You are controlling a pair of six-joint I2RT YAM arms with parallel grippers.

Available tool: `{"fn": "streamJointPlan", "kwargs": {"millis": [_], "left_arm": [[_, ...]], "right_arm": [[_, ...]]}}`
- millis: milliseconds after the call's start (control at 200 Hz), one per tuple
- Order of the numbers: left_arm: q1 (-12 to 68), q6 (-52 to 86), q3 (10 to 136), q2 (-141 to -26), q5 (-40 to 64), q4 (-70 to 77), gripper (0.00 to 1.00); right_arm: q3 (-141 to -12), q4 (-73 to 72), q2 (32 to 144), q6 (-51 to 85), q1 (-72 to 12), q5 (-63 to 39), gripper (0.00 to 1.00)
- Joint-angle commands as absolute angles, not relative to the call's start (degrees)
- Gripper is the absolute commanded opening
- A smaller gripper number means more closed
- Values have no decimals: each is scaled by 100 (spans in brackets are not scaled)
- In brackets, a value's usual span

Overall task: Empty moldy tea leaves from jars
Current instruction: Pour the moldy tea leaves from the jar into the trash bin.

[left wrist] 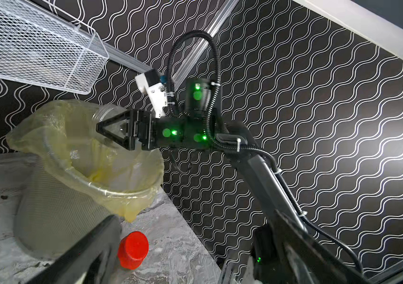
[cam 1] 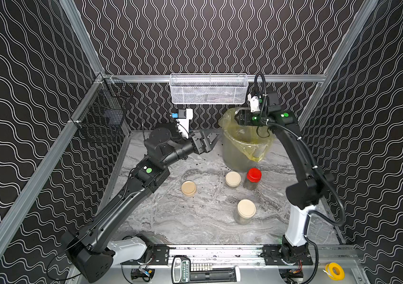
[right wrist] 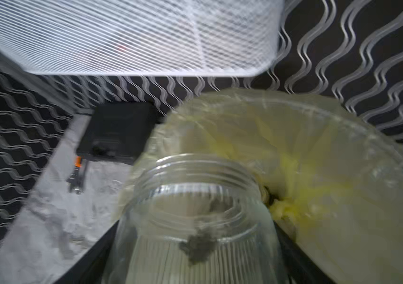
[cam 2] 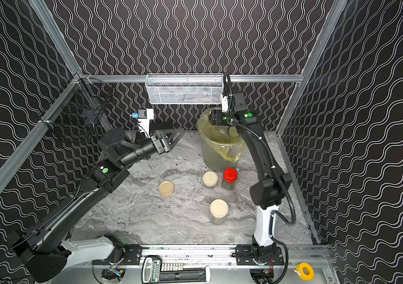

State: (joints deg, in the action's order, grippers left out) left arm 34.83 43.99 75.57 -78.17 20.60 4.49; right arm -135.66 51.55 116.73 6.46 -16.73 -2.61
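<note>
My right gripper (cam 1: 237, 118) is shut on an open, lidless clear jar (right wrist: 195, 221), holding it tipped over the mouth of the bucket lined with a yellow bag (cam 1: 242, 157). A grey-brown clump of tea leaves (right wrist: 199, 246) clings inside the jar near its neck. In the left wrist view the jar (left wrist: 104, 114) pokes out past the right fingers (left wrist: 112, 123). My left gripper (cam 1: 211, 141) hangs open and empty just left of the bucket. On the table stand two cream-lidded jars (cam 1: 233, 179) (cam 1: 246, 211) and a red-lidded jar (cam 1: 254, 178).
A loose cream lid (cam 1: 188, 188) lies flat on the marble table (cam 1: 171, 216). Dark specks (cam 1: 210, 159) are scattered near the bucket's foot. A white mesh basket (cam 1: 208, 89) hangs on the back wall just above the bucket, and a black wire basket (cam 1: 102, 118) hangs at the left.
</note>
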Motion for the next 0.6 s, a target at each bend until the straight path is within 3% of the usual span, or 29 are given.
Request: {"fn": "streamJointPlan", "kwargs": {"millis": [0,280,596], "left_arm": [[3489,4444,7600,-7728,1662,149,99],[3489,4578,8060,-8049,1724,-324,99],[3481,6616,9301,-9439,2153,148,97]], "right_arm": [[-13769,5514,11573,406,-1661,144,0],[-12503,4236,10534,759,-1643,-378,0],[-10442,2328,9216,1262,-1223,-1244,0]]}}
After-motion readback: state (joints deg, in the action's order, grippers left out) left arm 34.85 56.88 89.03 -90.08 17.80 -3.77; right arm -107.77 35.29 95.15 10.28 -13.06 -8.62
